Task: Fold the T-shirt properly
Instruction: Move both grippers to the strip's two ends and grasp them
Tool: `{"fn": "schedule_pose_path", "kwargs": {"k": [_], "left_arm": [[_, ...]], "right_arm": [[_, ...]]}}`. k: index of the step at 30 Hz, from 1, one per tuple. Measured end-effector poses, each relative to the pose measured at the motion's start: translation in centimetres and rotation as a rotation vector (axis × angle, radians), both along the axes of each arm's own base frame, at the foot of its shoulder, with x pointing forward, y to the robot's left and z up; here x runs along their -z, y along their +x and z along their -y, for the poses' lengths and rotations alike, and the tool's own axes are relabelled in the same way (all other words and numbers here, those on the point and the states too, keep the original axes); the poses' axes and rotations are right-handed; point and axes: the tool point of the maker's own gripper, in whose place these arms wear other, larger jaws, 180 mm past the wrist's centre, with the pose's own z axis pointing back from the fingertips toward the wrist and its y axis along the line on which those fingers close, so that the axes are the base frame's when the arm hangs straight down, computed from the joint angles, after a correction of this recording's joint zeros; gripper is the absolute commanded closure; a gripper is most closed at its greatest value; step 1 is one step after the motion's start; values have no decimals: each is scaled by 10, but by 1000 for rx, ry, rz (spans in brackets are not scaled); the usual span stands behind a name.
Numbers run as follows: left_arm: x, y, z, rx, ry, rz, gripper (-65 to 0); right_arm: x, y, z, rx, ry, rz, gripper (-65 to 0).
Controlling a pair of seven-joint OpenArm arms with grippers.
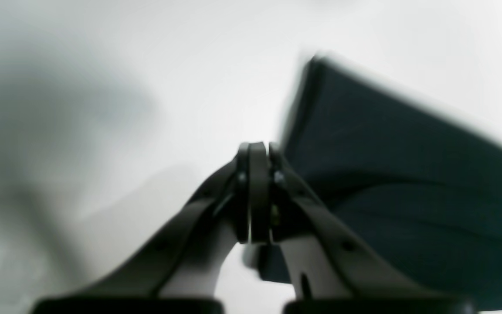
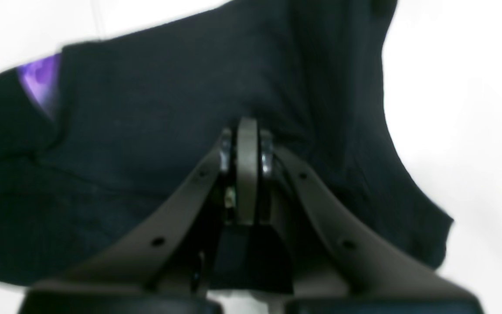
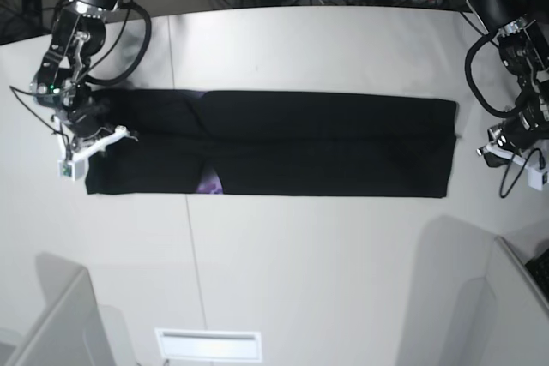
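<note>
White desk (image 3: 300,272), black T-shirt (image 3: 326,143) folded into a long flat band across its middle.
Long axis runs side to side in the base view, one short end by each arm; a purple scrap of print (image 3: 209,183) shows at the near edge. Right gripper (image 2: 247,126) over the shirt's end, jaws pressed together, whether cloth is pinched cannot be told. Left gripper (image 1: 257,150) closed on nothing, beside the other end.
</note>
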Motion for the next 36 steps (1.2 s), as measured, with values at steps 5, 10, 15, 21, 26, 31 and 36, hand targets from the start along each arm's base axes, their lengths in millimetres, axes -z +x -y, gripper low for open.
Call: {"fn": "schedule_pose_path", "kwargs": {"k": [5,10,15,21,26,31,36], "left_arm": [[-9,-42,3,8,20,5,0],[-10,-59,19,42,-36,40,0],[-4,-66,14,15,-36,58,0],[6,-55,5,-35,-89,67,-459],[17,-48,-1,-72,-127,60,-650],[34,-17,25,-7,-194,36,-650],[65,-11,34,-20,-276,-33,-650]], "right_arm": [[4,-28,-14,-6,5,-16,0],[15,-40,-31,-43,22,-46,0],[25,-48,-60,-113,49,-75,0],[29,-53,-74,-153,48,-69,0],[28,-52,-75,-157,48,-63,0],[30,-55,-76,-157,50,-71,0],[31,-57,-75,-156,48,-72,0]]}}
